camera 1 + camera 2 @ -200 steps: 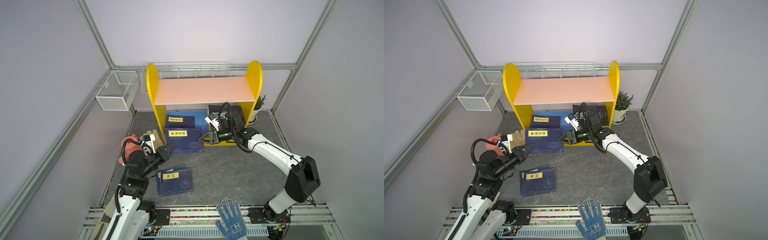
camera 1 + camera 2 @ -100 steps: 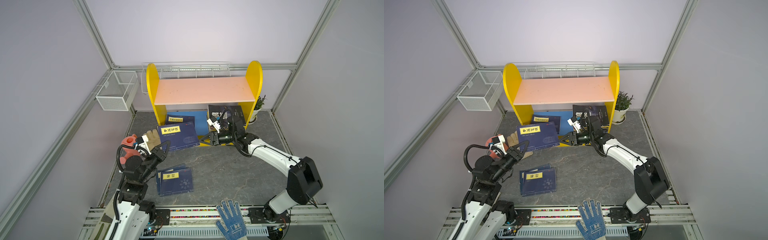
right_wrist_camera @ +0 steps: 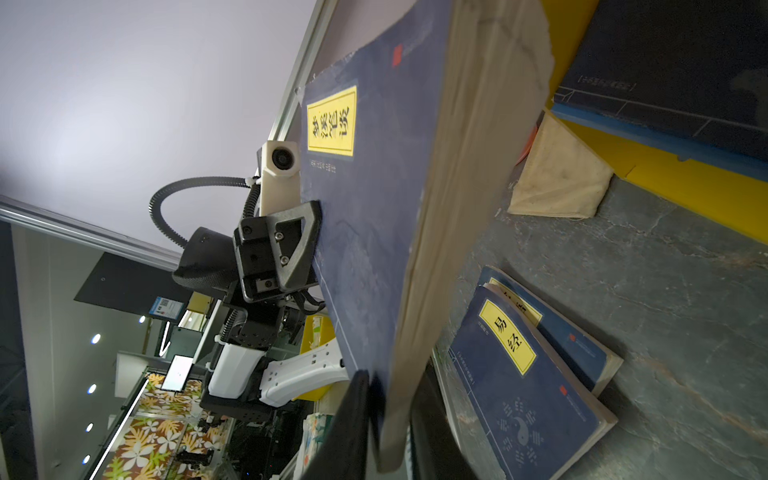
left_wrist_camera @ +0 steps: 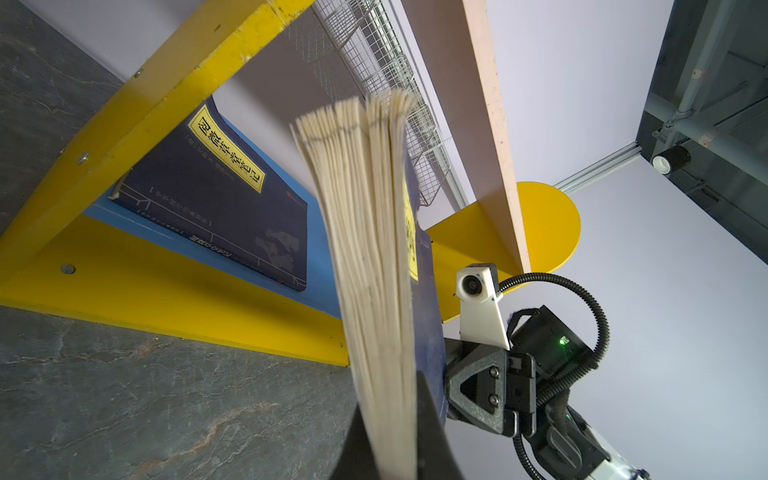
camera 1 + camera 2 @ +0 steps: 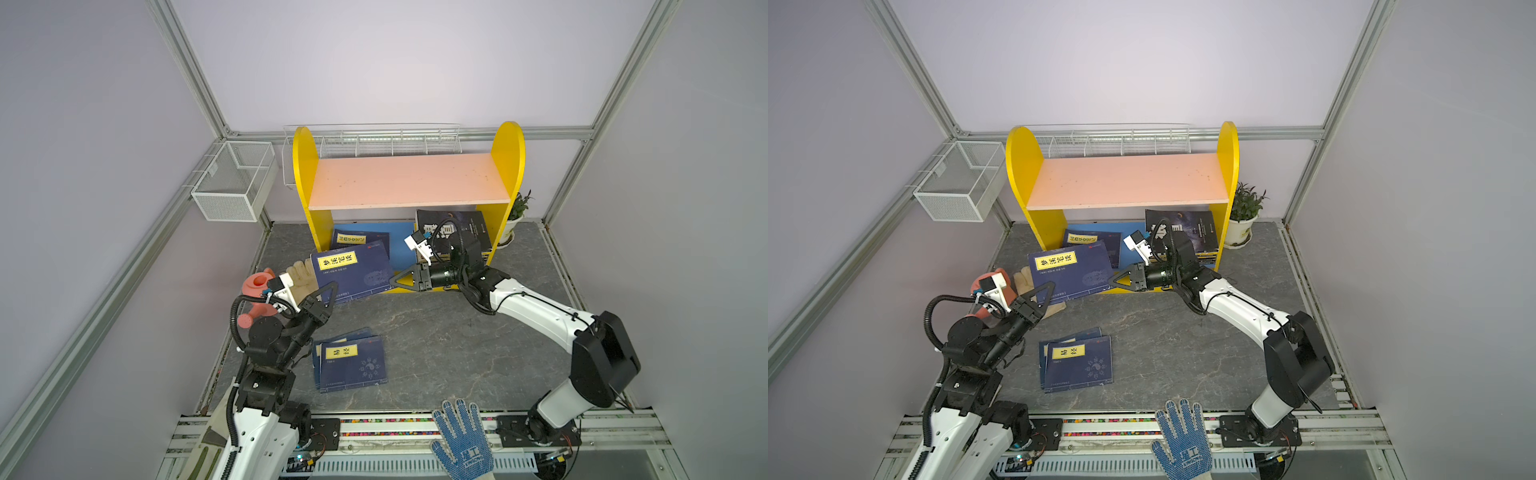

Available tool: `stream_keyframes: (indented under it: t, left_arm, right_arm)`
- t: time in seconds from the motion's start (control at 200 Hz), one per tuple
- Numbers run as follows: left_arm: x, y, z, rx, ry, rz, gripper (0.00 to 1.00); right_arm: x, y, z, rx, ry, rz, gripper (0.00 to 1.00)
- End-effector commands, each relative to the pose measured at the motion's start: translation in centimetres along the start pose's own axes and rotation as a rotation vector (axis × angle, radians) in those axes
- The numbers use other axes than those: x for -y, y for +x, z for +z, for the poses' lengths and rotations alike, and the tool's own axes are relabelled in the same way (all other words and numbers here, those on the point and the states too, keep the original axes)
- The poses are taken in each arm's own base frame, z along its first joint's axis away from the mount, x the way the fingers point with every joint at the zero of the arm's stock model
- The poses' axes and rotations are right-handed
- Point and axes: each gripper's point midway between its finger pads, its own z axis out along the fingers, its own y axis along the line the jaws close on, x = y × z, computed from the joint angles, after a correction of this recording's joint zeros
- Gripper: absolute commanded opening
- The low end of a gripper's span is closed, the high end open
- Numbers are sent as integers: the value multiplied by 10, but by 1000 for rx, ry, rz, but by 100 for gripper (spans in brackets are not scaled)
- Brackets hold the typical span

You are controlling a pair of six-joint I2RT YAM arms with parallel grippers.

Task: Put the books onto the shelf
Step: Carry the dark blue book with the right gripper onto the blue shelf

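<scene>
A navy book (image 5: 353, 270) (image 5: 1071, 270) with a yellow label hangs tilted in front of the shelf (image 5: 407, 178). My left gripper (image 5: 328, 291) (image 4: 392, 407) is shut on its near left corner, with the page edges between the fingers. My right gripper (image 5: 392, 282) (image 3: 390, 382) is closing on its right edge. On the blue lower board (image 5: 399, 245) lies another navy book (image 5: 359, 239), and dark books (image 5: 453, 232) lean at the right end. Two more navy books (image 5: 351, 365) (image 3: 523, 374) lie stacked on the floor.
A white mesh basket (image 5: 232, 180) hangs at the left wall and a wire rack (image 5: 374, 139) behind the shelf. A potted plant (image 5: 1246, 212) stands right of the shelf. A pink watering can (image 5: 257, 291) and beige glove (image 5: 301, 274) lie left; a blue glove (image 5: 461, 440) in front.
The left gripper has moved the navy book left and slightly up and tilted it. The right gripper is closing on the book's right edge.
</scene>
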Motion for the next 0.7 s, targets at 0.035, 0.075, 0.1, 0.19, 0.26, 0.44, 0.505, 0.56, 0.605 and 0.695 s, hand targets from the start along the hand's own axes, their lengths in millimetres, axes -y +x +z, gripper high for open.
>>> stream_keyframes:
  t: [0.035,0.075,0.1,0.19,0.26,0.44,0.505,0.56,0.605,0.695]
  left_arm:
    - [-2,-1,0,13,-3,1,0]
    - [-3,0,0,13,-5,-1,0]
    - [-3,0,1,13,-5,-2,0]
    - [-5,0,2,9,-8,-2,0]
    - [-7,1,3,5,-15,-5,0]
    - [-25,3,4,6,-91,-26,15]
    - [-35,4,3,13,-137,-36,32]
    - [-44,5,1,16,-178,-45,48]
    - [-51,6,-1,21,-211,-51,61]
    - [-71,5,-11,54,-312,-74,78]
  right_arm:
    - [-35,-6,0,-3,-89,-90,19]
    - [-36,-6,0,-1,-89,-91,20]
    - [-37,-7,0,0,-90,-92,21]
    - [-39,-8,0,2,-94,-91,22]
    - [-40,-9,1,8,-101,-92,18]
    - [-42,-18,-2,59,-79,-116,8]
    - [-39,-23,-5,90,-51,-118,8]
    - [-34,-29,-8,121,-27,-112,7]
    - [-31,-35,-12,158,-6,-106,6]
    - [-23,-50,-21,237,29,-90,6]
